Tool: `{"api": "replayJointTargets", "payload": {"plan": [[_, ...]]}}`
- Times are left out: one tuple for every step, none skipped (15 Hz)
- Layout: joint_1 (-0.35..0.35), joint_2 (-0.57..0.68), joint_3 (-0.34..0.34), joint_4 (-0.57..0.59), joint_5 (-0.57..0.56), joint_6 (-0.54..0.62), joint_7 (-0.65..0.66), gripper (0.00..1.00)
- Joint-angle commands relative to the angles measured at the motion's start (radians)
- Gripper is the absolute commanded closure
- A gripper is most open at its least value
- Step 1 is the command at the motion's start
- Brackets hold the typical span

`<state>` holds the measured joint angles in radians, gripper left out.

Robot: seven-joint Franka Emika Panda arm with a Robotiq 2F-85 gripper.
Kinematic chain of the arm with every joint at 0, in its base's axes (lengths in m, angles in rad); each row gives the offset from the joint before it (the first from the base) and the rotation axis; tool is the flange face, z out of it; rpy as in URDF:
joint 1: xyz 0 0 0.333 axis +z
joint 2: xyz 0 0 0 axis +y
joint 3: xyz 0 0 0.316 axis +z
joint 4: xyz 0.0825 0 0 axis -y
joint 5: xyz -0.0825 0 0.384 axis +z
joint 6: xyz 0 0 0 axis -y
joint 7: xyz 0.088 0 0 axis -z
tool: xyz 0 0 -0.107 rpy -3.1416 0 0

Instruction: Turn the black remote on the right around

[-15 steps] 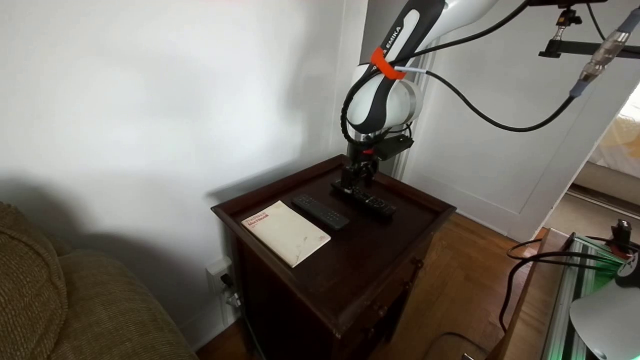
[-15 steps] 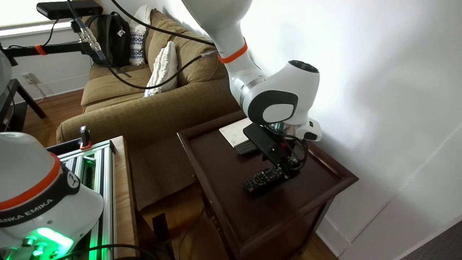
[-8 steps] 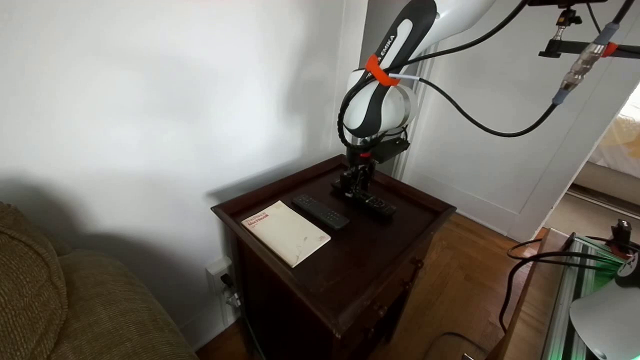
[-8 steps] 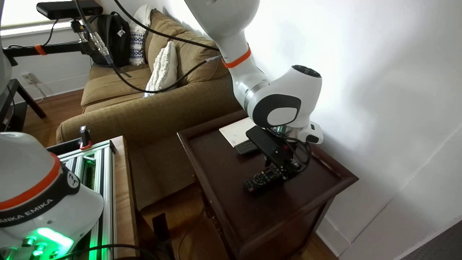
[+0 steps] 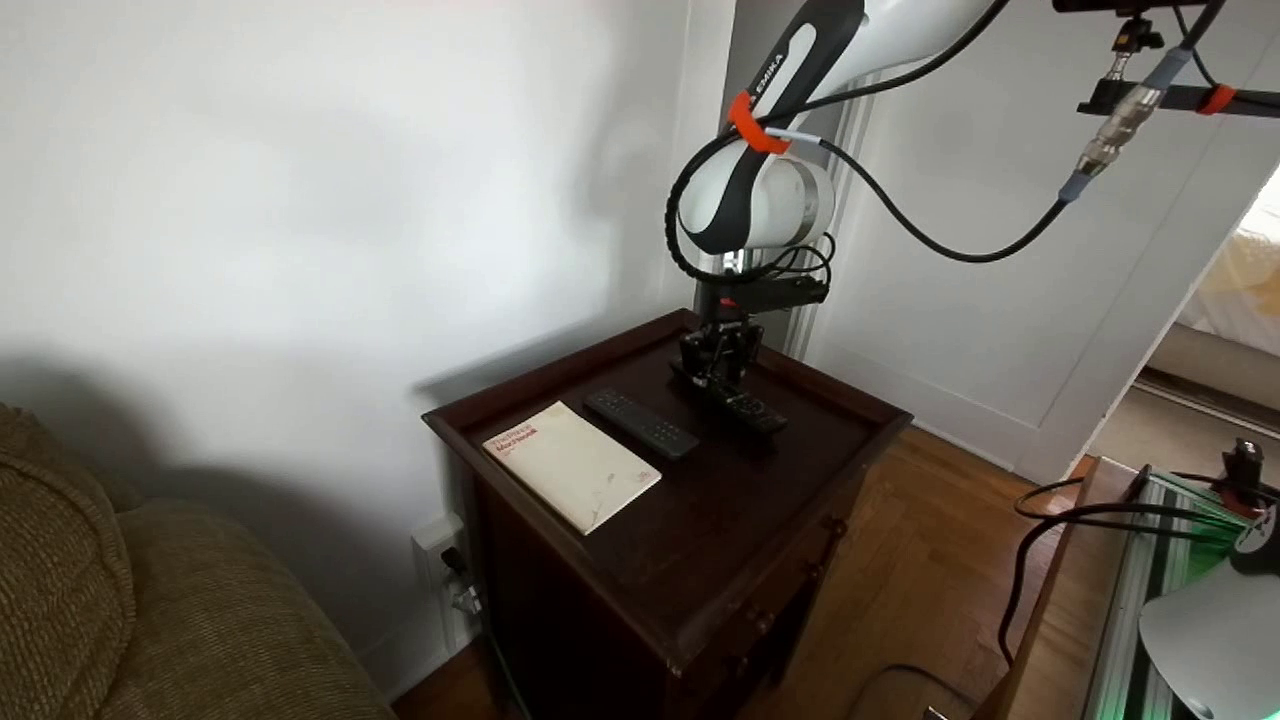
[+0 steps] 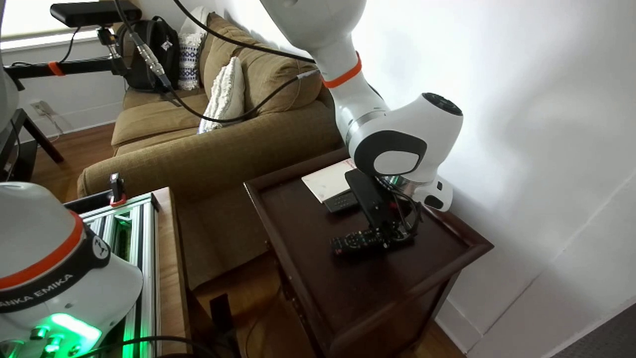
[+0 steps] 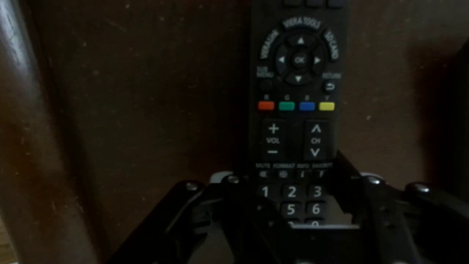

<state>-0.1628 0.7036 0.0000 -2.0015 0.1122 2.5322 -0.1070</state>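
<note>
My gripper (image 7: pixel 293 174) is clamped on the black remote (image 7: pixel 295 141), in the lower part of the wrist view: its 2 fingers (image 7: pixel 377 216) stand against the 2 long sides. From there the remote goes up to the top edge, showing 4 coloured keys (image 7: pixel 287 106). In both exterior views it is a little right of and below the centre; whether it touches the dark wooden cabinet (image 5: pixel 690 540) under it, I cannot tell. More to the left, in an exterior view, a duller dark remote (image 5: pixel 640 425) lies just beside a white booklet (image 5: pixel 572 467). Farther away, a brown sofa (image 6: pixel 213 154) is in the upper left of an exterior view.
</note>
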Motion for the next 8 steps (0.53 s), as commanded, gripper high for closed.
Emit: {"api": "replayJointTargets", "payload": {"plan": [[-0.013,-0.01,-0.002,-0.002,0.086,0.008,0.106,0.7],[-0.01,-0.009,-0.007,-0.004,0.104,0.021,0.14,0.7],[-0.005,-0.005,-0.01,-0.003,0.124,0.024,0.176,0.7],[-0.003,-0.004,-0.012,-0.003,0.144,0.03,0.209,0.7],[0.0,-0.002,-0.014,-0.002,0.164,0.036,0.243,0.7],[0.002,-0.003,-0.015,-0.002,0.182,0.038,0.273,0.7],[0.006,-0.004,-0.018,-0.004,0.196,0.046,0.303,0.7],[0.01,-0.005,-0.024,-0.005,0.207,0.051,0.333,0.7]]}}
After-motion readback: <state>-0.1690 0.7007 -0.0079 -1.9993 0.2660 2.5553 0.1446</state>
